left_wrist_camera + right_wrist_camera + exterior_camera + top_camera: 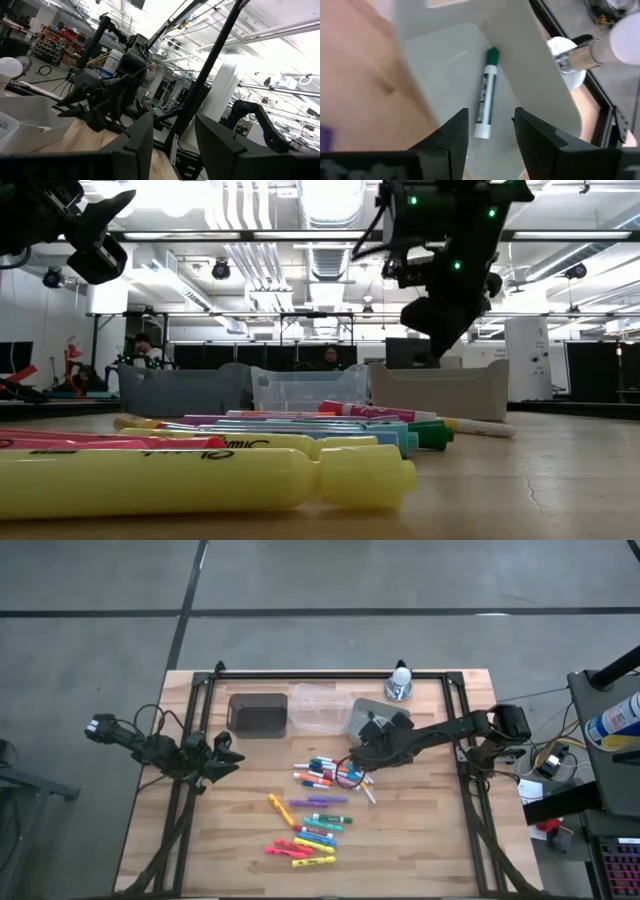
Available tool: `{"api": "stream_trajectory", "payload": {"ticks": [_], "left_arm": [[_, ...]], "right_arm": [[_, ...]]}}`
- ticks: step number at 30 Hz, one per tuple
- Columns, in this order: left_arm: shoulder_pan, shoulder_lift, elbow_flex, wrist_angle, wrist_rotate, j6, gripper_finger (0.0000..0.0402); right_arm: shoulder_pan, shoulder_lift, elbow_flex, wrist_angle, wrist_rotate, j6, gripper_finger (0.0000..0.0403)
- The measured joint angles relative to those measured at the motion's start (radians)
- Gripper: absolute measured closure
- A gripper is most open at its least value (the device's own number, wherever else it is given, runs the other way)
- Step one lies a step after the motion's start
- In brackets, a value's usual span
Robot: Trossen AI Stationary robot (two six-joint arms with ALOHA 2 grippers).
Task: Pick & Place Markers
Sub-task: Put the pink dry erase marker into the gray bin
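Several markers point(318, 802) lie loose on the wooden table's middle: white ones with coloured caps, and neon yellow, pink and orange ones nearer the front. In the low view a yellow marker point(200, 480) lies closest. One white marker with a green cap point(485, 100) lies flat on the floor of the grey bin point(445, 65) at the far right. My right gripper point(491, 113) hovers open over that bin point(362, 708), its fingers apart above the marker and touching nothing. My left gripper point(228, 755) is open and empty above the table's left side.
A dark bin point(258, 713) and a clear bin point(320, 707) stand left of the grey bin along the far edge. A small lamp-like object point(400, 682) stands behind the grey bin. Black frame rails run along the table's left, right and far edges.
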Motion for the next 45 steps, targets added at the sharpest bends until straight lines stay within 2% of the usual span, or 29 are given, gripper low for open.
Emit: {"api": "stream_trajectory", "payload": {"ticks": [11, 18, 22, 34, 45], "left_arm": [[0.000, 0.000, 0.000, 0.000, 0.000, 0.000, 0.0262], [0.000, 0.000, 0.000, 0.000, 0.000, -0.006, 0.0262], [0.000, 0.000, 0.000, 0.000, 0.000, -0.014, 0.0262], [0.000, 0.000, 0.000, -0.004, 0.001, -0.024, 0.0262], [0.000, 0.000, 0.000, -0.007, 0.001, -0.032, 0.0262]], "right_arm": [[0.149, 0.000, 0.078, 0.088, -0.027, -0.072, 0.0277], [0.241, 0.002, 0.077, 0.344, -0.179, -0.252, 0.0275], [0.272, 0.005, 0.075, 0.408, -0.230, -0.286, 0.0274], [0.273, 0.005, 0.018, 0.423, -0.224, -0.237, 0.0288], [0.222, 0.005, -0.094, 0.557, -0.262, -0.241, 0.0287]]}}
